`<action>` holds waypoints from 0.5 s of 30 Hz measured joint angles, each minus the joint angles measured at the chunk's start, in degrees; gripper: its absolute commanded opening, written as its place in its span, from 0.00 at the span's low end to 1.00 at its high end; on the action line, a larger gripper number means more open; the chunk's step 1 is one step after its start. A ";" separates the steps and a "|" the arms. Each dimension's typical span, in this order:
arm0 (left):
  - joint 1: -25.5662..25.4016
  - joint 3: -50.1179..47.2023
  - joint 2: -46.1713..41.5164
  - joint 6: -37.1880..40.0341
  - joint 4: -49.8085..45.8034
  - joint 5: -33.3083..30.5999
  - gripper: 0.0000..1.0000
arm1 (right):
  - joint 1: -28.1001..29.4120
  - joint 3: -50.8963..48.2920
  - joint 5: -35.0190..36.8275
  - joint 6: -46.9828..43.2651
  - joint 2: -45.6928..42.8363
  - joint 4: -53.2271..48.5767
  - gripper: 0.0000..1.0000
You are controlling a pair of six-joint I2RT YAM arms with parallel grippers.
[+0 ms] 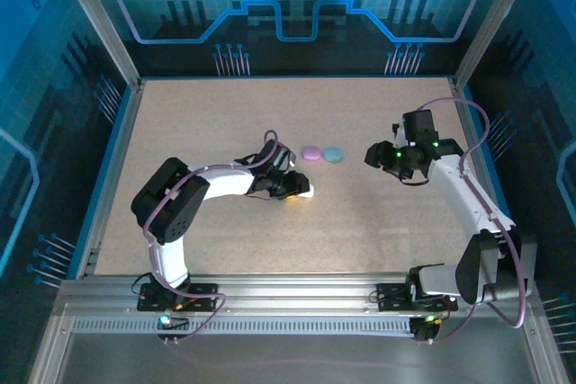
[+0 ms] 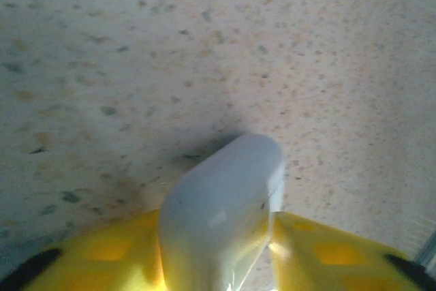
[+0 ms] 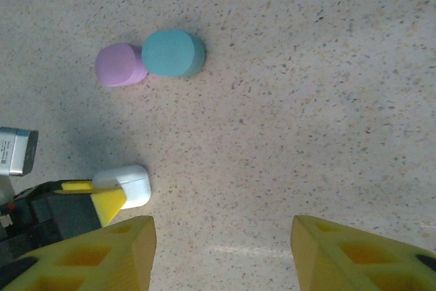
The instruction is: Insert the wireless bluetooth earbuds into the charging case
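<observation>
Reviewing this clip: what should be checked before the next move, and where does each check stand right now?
1. The white case lies on the table: ok.
2. The left gripper straddles the white case: ok. Whether it clamps the case: cannot tell.
3. Lid of the white case open for loading: not ok, it looks shut.
4. The right gripper is open with nothing between its fingers: ok.
5. The pink round case and the teal round case are apart from both grippers: ok. The two touch each other.
</observation>
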 measured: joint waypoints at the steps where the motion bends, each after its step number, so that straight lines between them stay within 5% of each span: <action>1: 0.22 0.09 -0.07 0.22 -0.13 0.09 0.56 | -0.04 0.00 0.90 -0.02 0.00 0.00 0.59; 7: 1.03 -0.39 -5.53 3.45 -6.21 -6.97 0.75 | -0.20 -1.05 13.31 -1.60 -0.85 1.95 0.69; 11: 1.99 -3.72 -17.07 8.90 -8.17 -17.00 0.92 | -0.15 -10.67 24.37 -9.05 -4.00 14.93 0.70; 15: 4.66 -7.39 -28.52 15.85 -7.08 -28.70 0.98 | -0.02 -19.39 27.67 -17.97 -0.11 29.09 0.70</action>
